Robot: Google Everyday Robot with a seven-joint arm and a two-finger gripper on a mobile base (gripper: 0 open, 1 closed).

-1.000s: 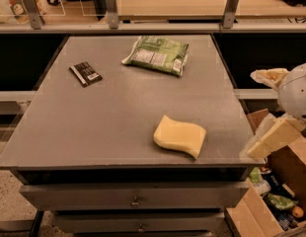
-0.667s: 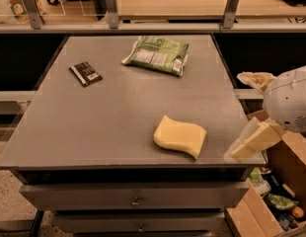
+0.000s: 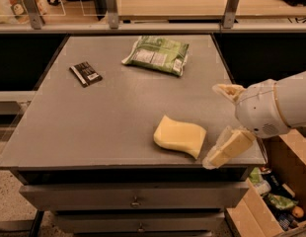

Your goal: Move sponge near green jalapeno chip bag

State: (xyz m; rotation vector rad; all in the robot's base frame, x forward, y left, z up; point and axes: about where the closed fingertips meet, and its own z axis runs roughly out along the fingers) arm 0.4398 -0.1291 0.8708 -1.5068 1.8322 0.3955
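I read the gripper point(image 3: 214, 126) at the table's point(image 3: 94, 132) right edge, fingers spread wide, holding nothing. The sponge point(image 3: 179, 136) lies flat just left of it, near the front edge. The green jalapeno chip bag point(image 3: 157, 55) lies well apart, toward the far edge.

It looks like a robot test lab in an office: a grey metal worktop point(image 3: 94, 132) on drawers point(image 3: 135, 199), metal posts point(image 3: 111, 6) holding clear panels point(image 3: 59, 4) behind, and a cardboard box point(image 3: 291, 162) of snacks point(image 3: 271, 201) on the floor. The gripper point(image 3: 214, 125) hangs at the worktop's right edge, fingers point(image 3: 232, 147) spread wide.
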